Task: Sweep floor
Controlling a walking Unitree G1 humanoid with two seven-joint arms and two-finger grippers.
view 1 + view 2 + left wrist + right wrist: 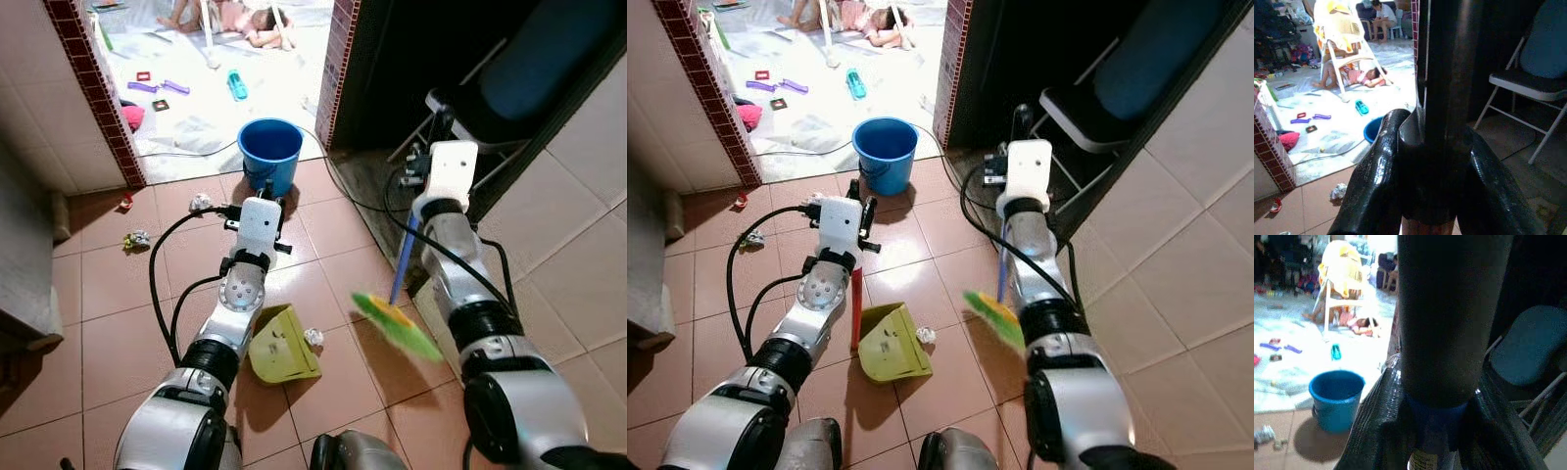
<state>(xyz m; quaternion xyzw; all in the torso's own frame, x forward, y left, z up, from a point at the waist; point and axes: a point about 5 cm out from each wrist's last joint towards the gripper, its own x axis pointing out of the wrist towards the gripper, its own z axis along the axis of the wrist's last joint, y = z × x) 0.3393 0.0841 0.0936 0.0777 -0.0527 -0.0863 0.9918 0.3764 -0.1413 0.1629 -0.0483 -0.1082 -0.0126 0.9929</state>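
A yellow-green dustpan (282, 345) rests on the red-brown tiles below my left arm, its red handle (855, 304) rising toward my left gripper (1432, 196), which is shut on the handle's dark upper part. My right gripper (1437, 431) is shut on the blue broom handle (404, 259). The green bristles (397, 326) hang blurred just above the floor, right of the dustpan. A crumpled paper ball (313, 337) lies at the dustpan's mouth. More scraps lie farther off by the doorway: a white wad (200, 203) and a crumpled wrapper (136, 239).
A blue bucket (269, 152) stands in the doorway between two brick-tiled posts. A folding chair (495, 93) stands in the dark recess at right, with cables on the floor beside it. A tiled wall runs along the right. Beyond the doorway, toys and a child lie on a white floor.
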